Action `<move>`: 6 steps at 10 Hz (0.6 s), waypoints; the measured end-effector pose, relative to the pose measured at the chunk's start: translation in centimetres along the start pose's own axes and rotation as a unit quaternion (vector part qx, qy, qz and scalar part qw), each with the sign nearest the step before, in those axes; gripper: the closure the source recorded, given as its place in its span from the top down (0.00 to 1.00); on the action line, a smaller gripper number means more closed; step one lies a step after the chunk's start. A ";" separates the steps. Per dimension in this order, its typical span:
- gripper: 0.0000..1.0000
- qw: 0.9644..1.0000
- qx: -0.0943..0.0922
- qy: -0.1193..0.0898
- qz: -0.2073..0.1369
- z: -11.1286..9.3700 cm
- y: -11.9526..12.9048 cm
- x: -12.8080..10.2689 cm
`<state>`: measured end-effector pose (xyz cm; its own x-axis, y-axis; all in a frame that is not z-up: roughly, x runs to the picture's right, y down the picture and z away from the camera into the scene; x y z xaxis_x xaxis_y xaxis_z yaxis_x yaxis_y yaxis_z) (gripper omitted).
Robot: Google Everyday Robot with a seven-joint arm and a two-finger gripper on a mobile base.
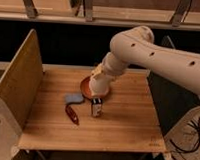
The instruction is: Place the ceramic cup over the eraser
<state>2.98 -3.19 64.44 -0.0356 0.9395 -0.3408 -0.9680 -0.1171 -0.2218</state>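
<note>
The arm reaches in from the right to the middle of the wooden table (pixel 121 125). Its gripper (pixel 98 80) hangs over the front edge of the orange-brown bowl (pixel 86 87). The gripper's white housing shows at the arm's lower end, off the table. The eraser (pixel 96 109), a small dark block with a pale patch, stands on the table just below and in front of the gripper, a small gap apart.
A flat blue-grey pad (pixel 73 98) lies left of the bowl. A dark red elongated thing (pixel 72 114) lies in front of the pad. A wooden side panel (pixel 18 86) stands on the table's left. A dark panel (pixel 165 92) stands on its right.
</note>
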 end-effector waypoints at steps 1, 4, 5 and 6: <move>0.00 1.000 0.000 0.000 0.000 0.0 0.1 0.0; 0.00 1.000 0.004 0.001 -0.005 0.0 0.1 0.2; 0.00 1.000 0.016 0.001 -0.014 -0.4 0.1 0.5; 0.00 0.999 0.029 0.000 -0.020 -0.7 -0.1 0.8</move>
<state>3.19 -2.63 63.54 0.0030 0.9428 -0.3334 -0.9813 -0.0614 -0.1823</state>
